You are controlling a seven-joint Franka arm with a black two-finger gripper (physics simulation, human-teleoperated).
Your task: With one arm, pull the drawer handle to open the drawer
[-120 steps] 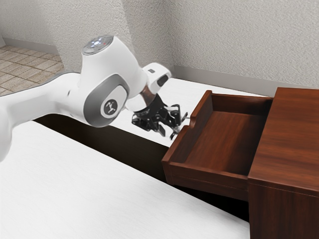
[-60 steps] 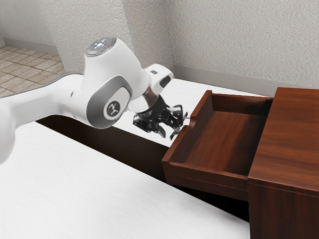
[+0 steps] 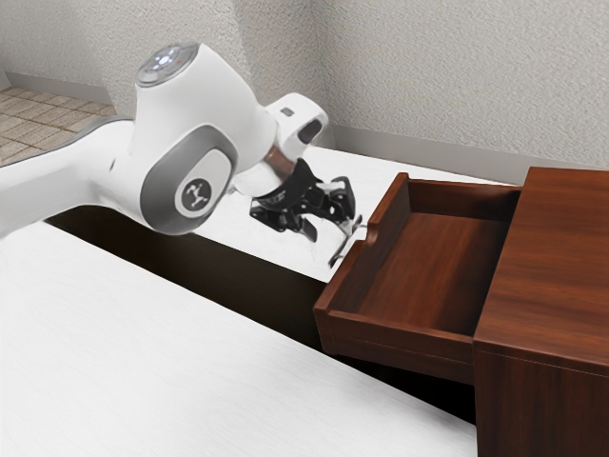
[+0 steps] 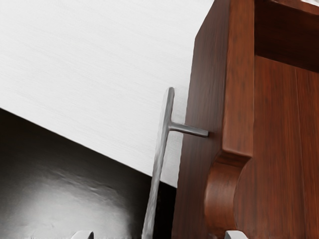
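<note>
The wooden drawer [image 3: 419, 267] stands well out of its cabinet [image 3: 557, 276], its inside bare; the tool [image 3: 346, 206] sits at the metal bar handle [image 3: 343, 245] on the drawer front; its fingers are spread, one either side of the bar with gaps, pinching nothing; opening looks largely done.

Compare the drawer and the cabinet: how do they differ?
The drawer is an open-topped, empty tray pulled out; the cabinet is a closed block with a flat top. The drawer carries a thin grey handle on its front; the cabinet's visible faces are plain. Both are the same dark reddish wood.
</note>
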